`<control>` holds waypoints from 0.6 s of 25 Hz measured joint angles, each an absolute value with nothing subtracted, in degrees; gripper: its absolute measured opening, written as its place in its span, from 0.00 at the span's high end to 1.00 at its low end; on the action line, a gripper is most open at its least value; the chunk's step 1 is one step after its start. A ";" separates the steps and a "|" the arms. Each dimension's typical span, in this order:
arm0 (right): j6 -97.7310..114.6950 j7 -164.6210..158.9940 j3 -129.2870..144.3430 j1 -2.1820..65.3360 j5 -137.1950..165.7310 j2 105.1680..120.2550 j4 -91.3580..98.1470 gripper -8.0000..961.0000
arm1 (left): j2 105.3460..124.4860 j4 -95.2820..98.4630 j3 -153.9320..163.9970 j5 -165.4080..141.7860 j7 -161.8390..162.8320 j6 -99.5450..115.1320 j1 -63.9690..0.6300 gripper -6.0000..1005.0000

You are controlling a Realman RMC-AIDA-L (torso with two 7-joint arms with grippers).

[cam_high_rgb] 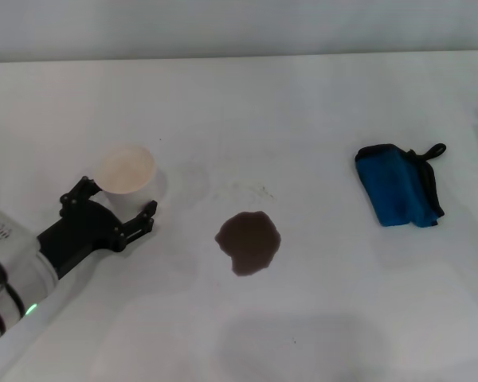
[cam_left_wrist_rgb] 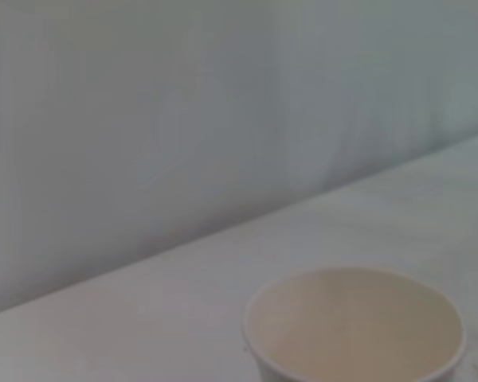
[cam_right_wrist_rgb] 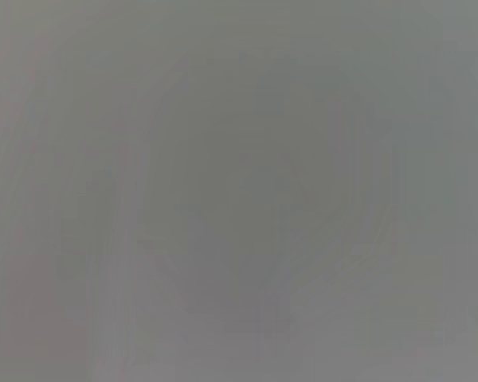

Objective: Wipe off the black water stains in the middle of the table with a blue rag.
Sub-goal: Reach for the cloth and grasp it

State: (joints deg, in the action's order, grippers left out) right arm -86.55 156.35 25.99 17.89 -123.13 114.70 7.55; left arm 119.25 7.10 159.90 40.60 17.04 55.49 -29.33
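The black water stain [cam_high_rgb: 248,242] is a dark roundish blotch in the middle of the white table [cam_high_rgb: 319,318]. The blue rag [cam_high_rgb: 398,193], folded, with black edging and a loop, lies to the right of it, well apart. My left gripper [cam_high_rgb: 118,208] is open at the left of the table, its fingers on either side of a white paper cup [cam_high_rgb: 126,169], just short of it. The right gripper is out of view; its wrist view shows only a plain grey surface.
The white paper cup also shows in the left wrist view [cam_left_wrist_rgb: 354,326], upright and empty, with a grey wall behind the table's far edge [cam_high_rgb: 239,56]. Faint grey specks lie just beyond the stain.
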 joint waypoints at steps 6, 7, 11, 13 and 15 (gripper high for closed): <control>-84.79 156.35 25.97 17.82 -123.13 114.60 8.28 0.50 | 119.12 6.97 159.13 41.49 15.88 57.64 -25.15 0.12; -84.68 156.35 26.00 17.86 -123.13 114.60 8.40 0.50 | 119.14 7.06 159.12 41.74 15.63 57.85 -24.45 0.12; -84.27 156.29 26.01 17.94 -123.14 114.61 9.15 0.50 | 119.18 7.22 159.12 42.41 15.26 59.87 -22.04 0.12; -83.91 156.22 26.02 17.92 -123.14 114.61 9.59 0.50 | 119.17 7.23 159.15 42.57 14.86 62.89 -20.05 0.12; -83.73 155.89 25.92 17.87 -123.15 114.61 9.93 0.50 | 119.16 7.15 159.15 42.91 14.79 64.39 -19.26 0.12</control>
State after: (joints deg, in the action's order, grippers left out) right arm -83.73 155.89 25.92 17.87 -123.15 114.61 9.93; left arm 119.16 7.15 159.15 42.91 14.79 64.39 -19.26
